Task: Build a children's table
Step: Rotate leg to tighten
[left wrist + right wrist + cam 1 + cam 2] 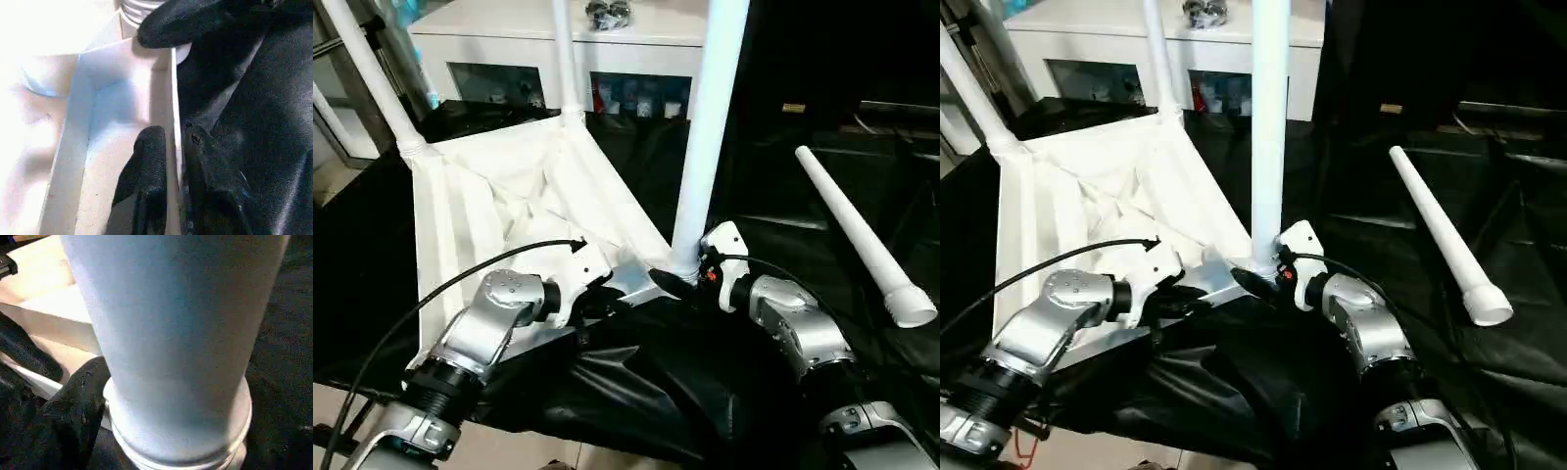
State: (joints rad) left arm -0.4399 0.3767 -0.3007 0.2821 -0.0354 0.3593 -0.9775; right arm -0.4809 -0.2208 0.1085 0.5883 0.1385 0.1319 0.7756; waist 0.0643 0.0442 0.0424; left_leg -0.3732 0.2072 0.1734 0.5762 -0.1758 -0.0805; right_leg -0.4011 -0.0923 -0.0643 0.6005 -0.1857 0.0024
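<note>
The white tabletop (509, 186) lies upside down and tilted, ribbed underside up. Two legs stand in its far corner sockets, one at the far left (372, 78) and one at the far middle (564, 59). A third leg (710, 127) stands upright in the near corner socket. My left gripper (612, 284) is shut on the tabletop's thin rim wall (172, 98) beside that corner, one finger (149, 166) on each side. My right gripper (680, 279) is open at the base of the near leg (171, 333), with one finger (78, 406) pressed against it. A fourth leg (857, 230) lies loose on the right.
Black cloth (636, 392) covers the work surface under the tabletop and the loose leg. A white cabinet (558, 49) with glass doors stands behind. A black cable (460, 279) loops over my left forearm.
</note>
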